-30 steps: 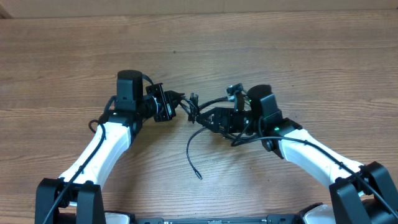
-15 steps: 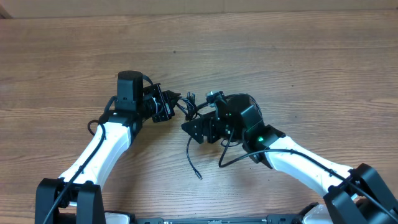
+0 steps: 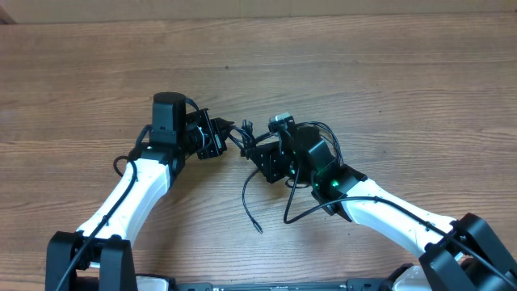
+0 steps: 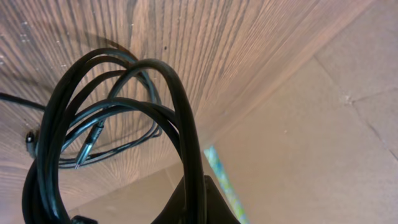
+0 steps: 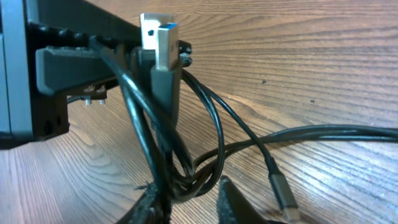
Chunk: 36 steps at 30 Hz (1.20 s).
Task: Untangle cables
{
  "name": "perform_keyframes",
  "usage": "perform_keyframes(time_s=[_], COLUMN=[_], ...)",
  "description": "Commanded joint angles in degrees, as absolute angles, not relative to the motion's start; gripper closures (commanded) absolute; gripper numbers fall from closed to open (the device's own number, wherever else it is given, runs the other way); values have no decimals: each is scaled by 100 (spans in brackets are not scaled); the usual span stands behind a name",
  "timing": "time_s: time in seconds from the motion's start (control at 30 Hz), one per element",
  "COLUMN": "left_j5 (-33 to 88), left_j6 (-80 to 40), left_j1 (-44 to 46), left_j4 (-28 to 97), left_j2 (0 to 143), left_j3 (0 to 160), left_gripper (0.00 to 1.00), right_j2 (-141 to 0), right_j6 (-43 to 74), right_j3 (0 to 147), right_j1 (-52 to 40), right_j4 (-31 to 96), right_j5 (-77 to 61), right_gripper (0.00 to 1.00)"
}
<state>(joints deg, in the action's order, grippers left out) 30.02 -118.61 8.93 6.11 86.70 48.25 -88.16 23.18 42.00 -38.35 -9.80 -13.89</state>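
The cables (image 3: 245, 136) form a small black knotted bundle between my two grippers. One loose strand (image 3: 247, 202) trails toward the table's near side. My left gripper (image 3: 229, 133) is shut on a cable loop (image 4: 186, 124), and a silver-tipped plug (image 4: 87, 144) hangs inside the loops. In the right wrist view a USB plug (image 5: 158, 43) stands upright above the knot (image 5: 186, 174). My right gripper (image 5: 189, 194) has its fingers (image 5: 152, 205) still partly open around that knot. A small silver-ended plug (image 5: 283, 196) lies on the wood beside it. From overhead, the right gripper (image 3: 261, 155) sits just right of the bundle.
The wooden table (image 3: 404, 73) stretches on all sides. The left gripper's black body (image 5: 37, 81) stands close on the left in the right wrist view. The right arm's own thicker cords (image 3: 311, 202) loop beside its wrist.
My right gripper has swung left to the bundle and its jaws have closed in on the knot. The left gripper has kept its hold and place.
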Motion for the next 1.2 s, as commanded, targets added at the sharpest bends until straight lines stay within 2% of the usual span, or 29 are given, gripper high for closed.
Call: perform_keyframes(time_s=[0.0,0.2,0.37,0.47,0.83,1.17], left_j5=[2679,2692,3317,3444,3607,3557], left_j6=[-11944,-11942,-11845,-11644,-11133,-11448], left_j1=[904,904,958,1138,1485,1503], left_j4=[615,615,622,681,1420,1234], left_j2=[8689,8689,8689,8689,8689,8689], left_j3=[4827,4827,4827,4827,4827,4827], left_gripper=[96,95,96,95,95,96], right_j2=[-8932,-8982,-8982,-8982,-8982,-8982], right_j6=[2418,2418,2443,2768,2856,2867], right_j3=[4241,4239,4239,4239,4241,4239], right_j1=[-3863,-3863,-3863,-3861,-3861,-3863], right_j4=[-1020,-1026,-1044,-1068,-1116,-1236], right_j5=[-1291,-1288,-1092,-720,-19,-875], right_gripper=[81,87,88,88,88,90])
